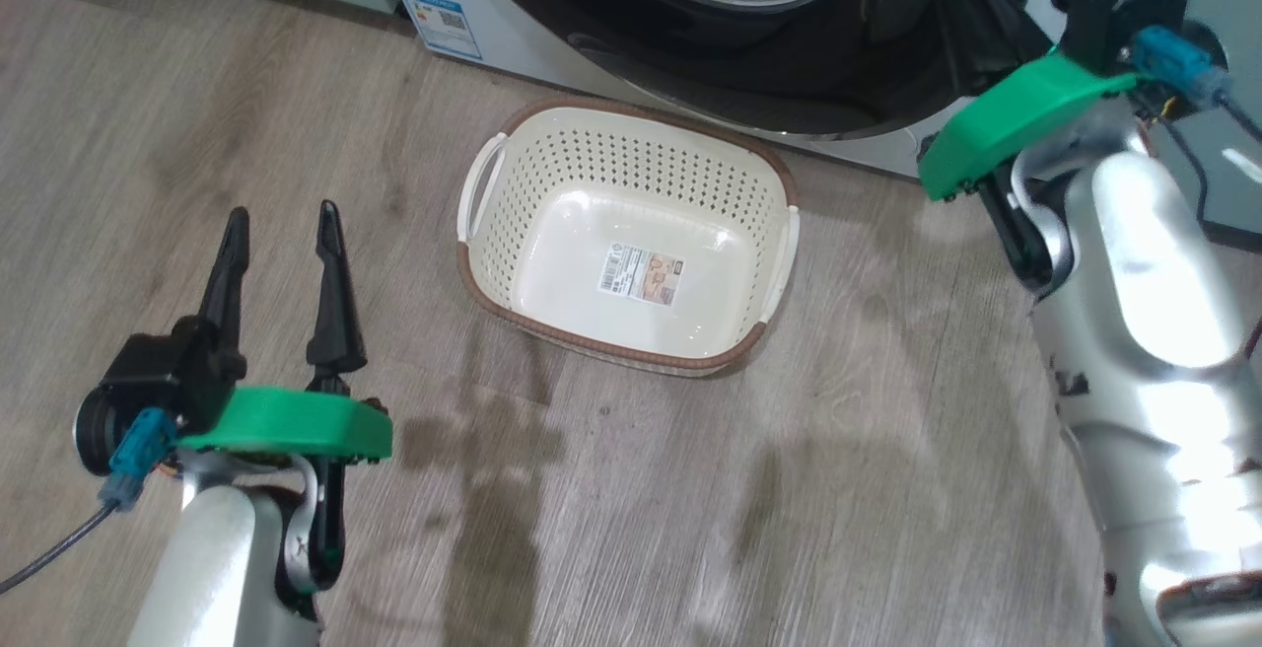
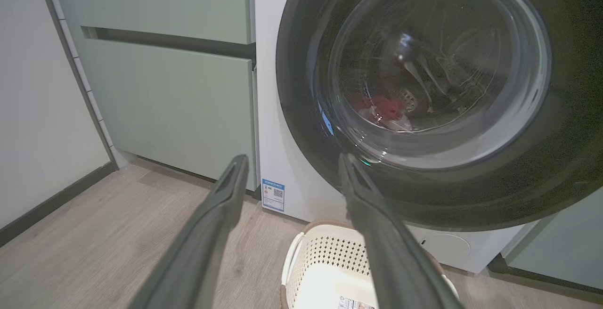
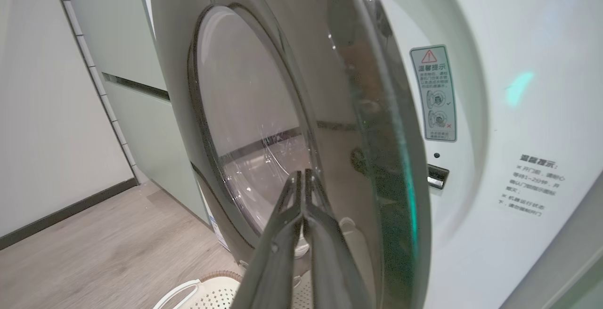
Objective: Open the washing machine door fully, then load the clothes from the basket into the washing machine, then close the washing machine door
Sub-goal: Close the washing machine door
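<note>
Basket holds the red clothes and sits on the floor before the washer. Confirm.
Wrong: the basket is empty, as the head view shows; the clothes lie inside the washer. It does sit on the floor before the washer.

The washing machine door (image 2: pixel 438 69) blurs the clothes (image 2: pixel 384 109) behind it.

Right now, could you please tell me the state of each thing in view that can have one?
Door: almost shut, gap at its free edge.
Basket: empty, upright on the floor.
Clothes: inside the washer, behind the door glass.
Left end effector: open, empty, above the floor.
Right end effector: shut, empty, tips at the door's outer face.
</note>
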